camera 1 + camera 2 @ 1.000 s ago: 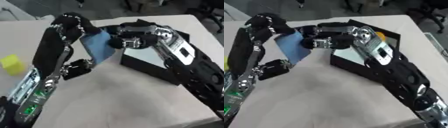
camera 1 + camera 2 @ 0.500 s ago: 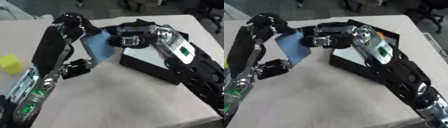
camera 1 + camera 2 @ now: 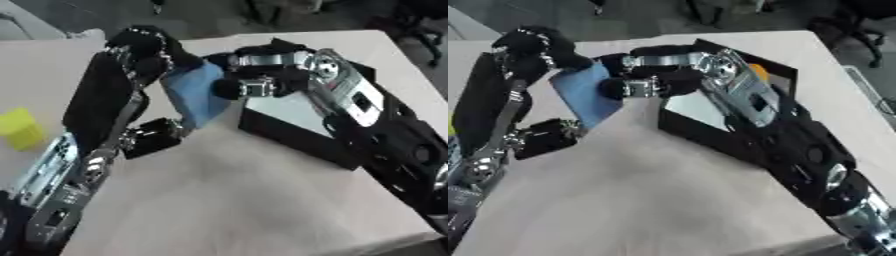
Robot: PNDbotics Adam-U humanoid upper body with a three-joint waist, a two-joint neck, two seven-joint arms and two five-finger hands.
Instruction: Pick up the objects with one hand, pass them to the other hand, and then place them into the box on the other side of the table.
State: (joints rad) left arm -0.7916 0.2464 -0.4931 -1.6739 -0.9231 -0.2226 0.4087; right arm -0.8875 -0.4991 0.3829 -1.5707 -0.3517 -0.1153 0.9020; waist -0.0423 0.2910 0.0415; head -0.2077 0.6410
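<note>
A blue object (image 3: pixel 199 94) is hanging tilted above the table, just left of the black box (image 3: pixel 302 131). The box is sitting open at the table's right side, showing a pale interior and something orange (image 3: pixel 758 71).

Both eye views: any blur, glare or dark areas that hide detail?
Left eye view: soft all over; the right hand reads as a dark mass against the blue object. Right eye view: equally soft, pale sheen on the box floor.
</note>
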